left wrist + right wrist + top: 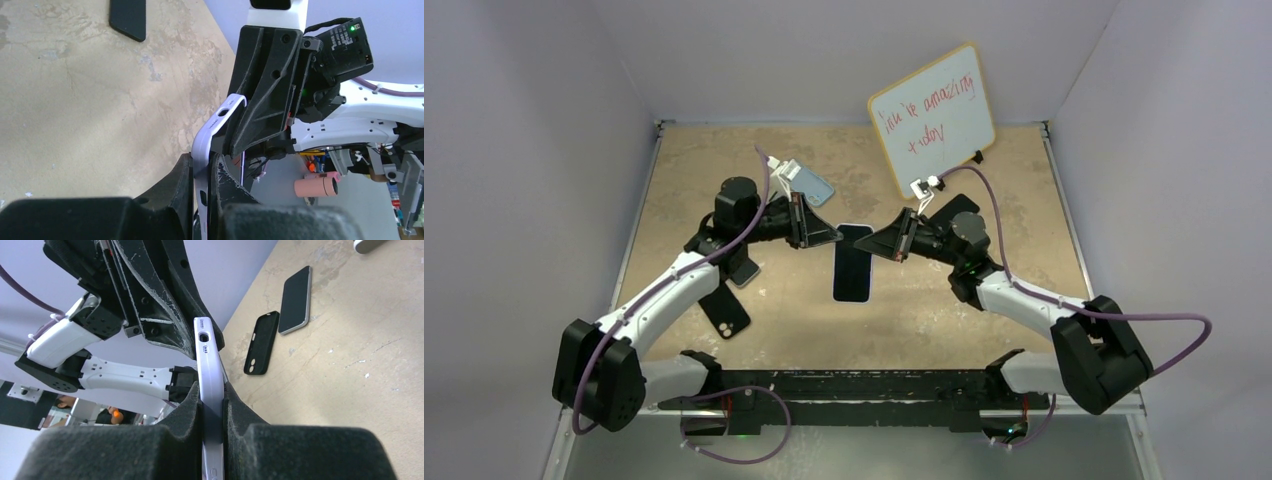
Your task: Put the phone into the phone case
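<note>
A lavender phone case with a dark-screened phone face showing inside its rim hangs above the table's middle, held from both sides. My left gripper is shut on the case's left edge. My right gripper is shut on its right edge. In the left wrist view my left gripper clamps the lavender rim, with the right gripper's fingers right behind it. In the right wrist view my right gripper clamps the rim, with the left gripper's fingers opposite.
A black case and a dark phone lie on the table under the left arm; both also show in the right wrist view, the case beside the phone. A light blue case lies behind. A whiteboard leans at the back right.
</note>
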Tool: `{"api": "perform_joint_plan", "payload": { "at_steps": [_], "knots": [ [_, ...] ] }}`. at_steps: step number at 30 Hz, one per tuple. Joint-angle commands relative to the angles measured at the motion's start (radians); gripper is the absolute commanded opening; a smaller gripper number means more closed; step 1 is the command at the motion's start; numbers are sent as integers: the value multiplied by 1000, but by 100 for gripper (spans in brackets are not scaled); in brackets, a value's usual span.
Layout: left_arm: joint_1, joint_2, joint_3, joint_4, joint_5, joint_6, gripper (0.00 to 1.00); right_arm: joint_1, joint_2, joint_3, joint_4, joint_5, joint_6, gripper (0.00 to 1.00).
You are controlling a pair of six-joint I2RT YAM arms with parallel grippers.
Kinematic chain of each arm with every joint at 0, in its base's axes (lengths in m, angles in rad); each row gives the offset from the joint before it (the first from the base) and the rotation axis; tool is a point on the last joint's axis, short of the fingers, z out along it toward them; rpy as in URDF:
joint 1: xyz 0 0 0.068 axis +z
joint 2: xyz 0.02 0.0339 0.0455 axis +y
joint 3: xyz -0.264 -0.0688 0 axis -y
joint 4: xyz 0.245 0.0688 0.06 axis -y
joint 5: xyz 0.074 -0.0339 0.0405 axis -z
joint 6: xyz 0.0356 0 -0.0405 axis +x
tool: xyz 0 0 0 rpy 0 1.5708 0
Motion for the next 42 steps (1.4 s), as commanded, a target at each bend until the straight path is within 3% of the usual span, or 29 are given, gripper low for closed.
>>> {"api": "perform_joint_plan", "payload": {
  "at_steps": [1,5,12,15,20,29,36,42],
  "knots": [
    [-1,5,63,-119,-166,133,0,12,-23,41,17,-12,-22,0],
    [-4,-32,72,-122,-162,144,4,12,-19,54,-15,4,-46,0],
    [-4,-90,111,-277,-225,254,73,7,11,83,-161,80,-144,0],
    [-4,-107,119,-358,-269,337,84,-8,73,130,-260,103,-233,0],
    [-3,-147,99,-462,-382,454,87,-53,196,195,-346,104,-312,0],
    [-4,-183,46,-492,-428,493,88,-122,372,248,-432,127,-409,1],
    [-4,-195,33,-477,-404,493,88,-137,444,308,-577,253,-503,29],
    [-4,-186,41,-488,-419,494,88,-137,403,320,-668,363,-499,45]
  ]
}}
